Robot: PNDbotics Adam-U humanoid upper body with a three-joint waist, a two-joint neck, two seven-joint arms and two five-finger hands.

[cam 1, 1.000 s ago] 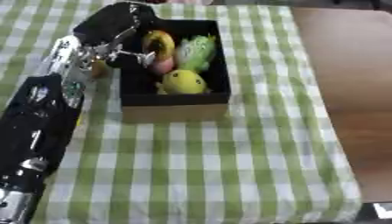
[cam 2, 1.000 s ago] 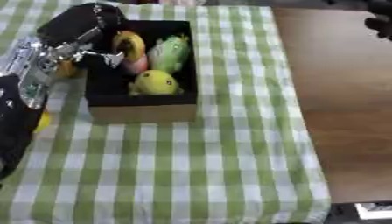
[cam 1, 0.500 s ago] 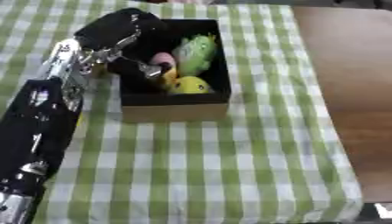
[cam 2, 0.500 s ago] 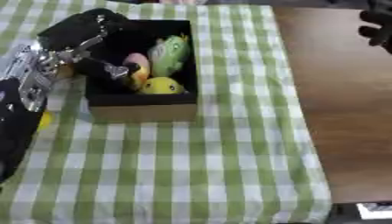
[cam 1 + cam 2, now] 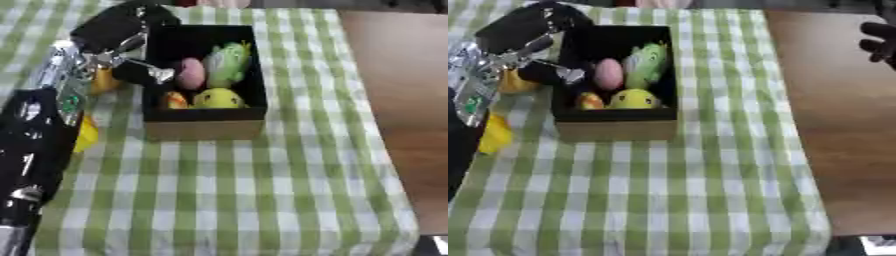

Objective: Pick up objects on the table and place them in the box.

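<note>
left eye view. a black box point(image 5: 206, 112) with a cardboard-coloured front wall is shown on the green-checked tablecloth point(image 5: 227, 190). four items are counted inside the box: a pink egg-shaped object point(image 5: 190, 73), a green spiky toy point(image 5: 227, 62), a yellow round toy with eyes at the near wall, and a small orange-yellow piece point(image 5: 174, 100) in the near left corner. the left hand point(image 5: 122, 35) is seen over the box's left wall, one finger point(image 5: 144, 74) reaching across the rim toward the pink object; nothing is seen held, and the fingers appear relaxed, though this is not shown clearly. left of the box, a yellow object point(image 5: 104, 80) lies partly hidden by the arm, and another yellow object point(image 5: 86, 134) lies nearer, outside the near left corner.

right eye view. a dark shape like a person's hand point(image 5: 879, 42) is seen well right of the box, over bare wooden table point(image 5: 833, 125); the right hand's finger state cannot be told.

progress: judged mostly done; two yellow items are left outside the box.
</note>
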